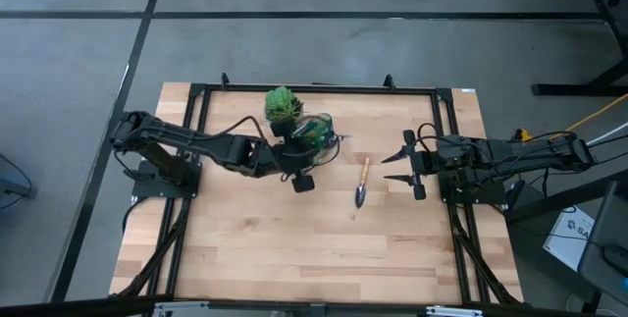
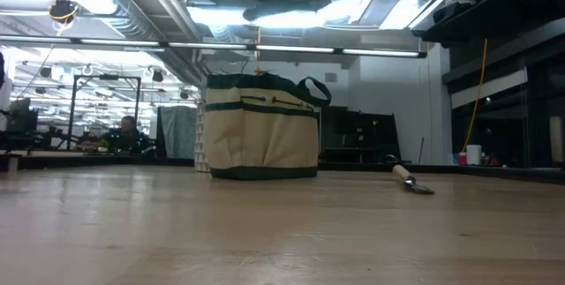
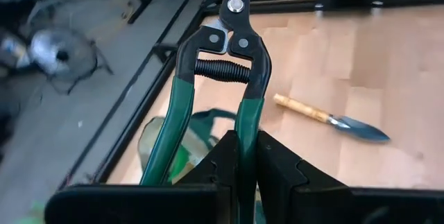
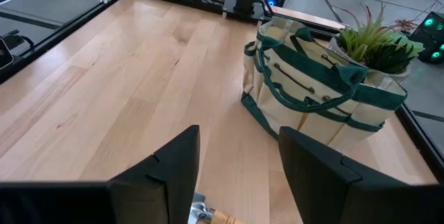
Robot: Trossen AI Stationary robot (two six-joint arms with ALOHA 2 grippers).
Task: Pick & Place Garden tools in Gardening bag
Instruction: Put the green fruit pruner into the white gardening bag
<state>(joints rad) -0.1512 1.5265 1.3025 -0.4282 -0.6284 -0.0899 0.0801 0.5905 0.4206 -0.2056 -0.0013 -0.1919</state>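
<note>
My left gripper [image 1: 297, 163] hovers above the beige gardening bag with green trim [image 1: 314, 138] and is shut on pruning shears with green-sleeved handles [image 3: 229, 57]. The bag stands on the table [image 2: 262, 126] and also shows in the right wrist view [image 4: 312, 85]. Something bright green shows inside it [image 3: 182, 163]. A wooden-handled trowel [image 1: 362, 185] lies flat on the table right of the bag [image 2: 411, 179]. My right gripper [image 1: 408, 165] is open and empty, right of the trowel. The spray bottle and the hand rake cannot be made out. My left gripper pinches one of the shears' two green handles [image 3: 248, 123] between its two fingers; the other handle [image 3: 166, 134] stands free beside them. The handle runs along the fingers, its end hidden between them. The shears are lifted clear above the bag, blades pointing away from the gripper.
A green plant in a white pot [image 1: 283, 106] stands just behind the bag [image 4: 374, 40]. A black metal frame [image 1: 314, 88] runs along the table's edges. Bare wood lies toward the near edge [image 1: 314, 248].
</note>
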